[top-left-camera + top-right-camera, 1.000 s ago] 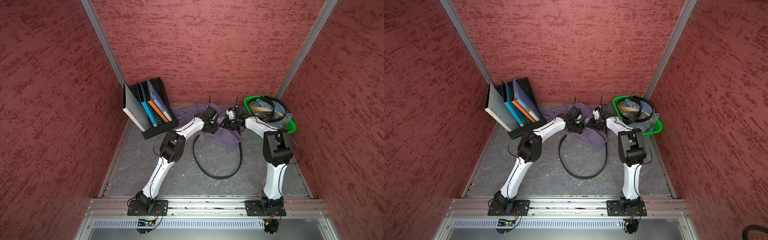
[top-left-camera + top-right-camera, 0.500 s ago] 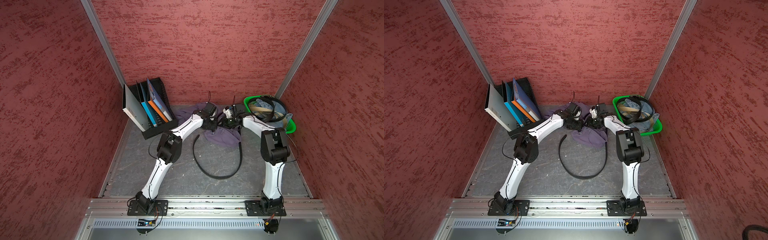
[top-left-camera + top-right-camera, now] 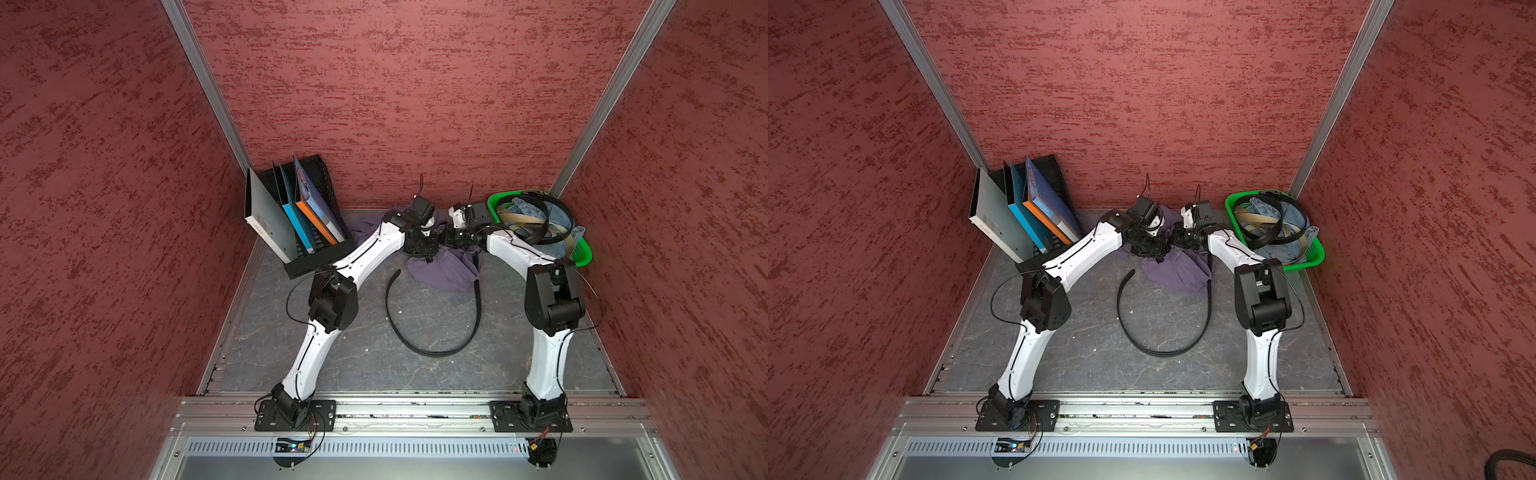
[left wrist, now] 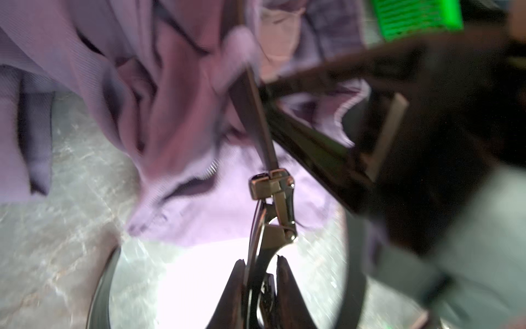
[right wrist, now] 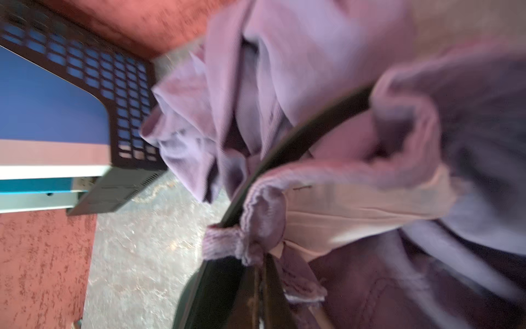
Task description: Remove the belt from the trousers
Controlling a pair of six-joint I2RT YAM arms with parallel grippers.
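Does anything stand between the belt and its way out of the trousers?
Yes. In the right wrist view the belt passes under a purple fabric loop of the trousers, right by the right gripper, which is shut on the fabric. The left gripper holds the buckle.

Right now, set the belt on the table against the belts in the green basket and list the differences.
The belt lies in an open U on the table, one end in the trousers; the basket belts sit coiled on denim. The belt is all black; the basket belts are black and tan. The left gripper grips the belt's buckle end; nothing grips the basket belts. All are narrow straps.
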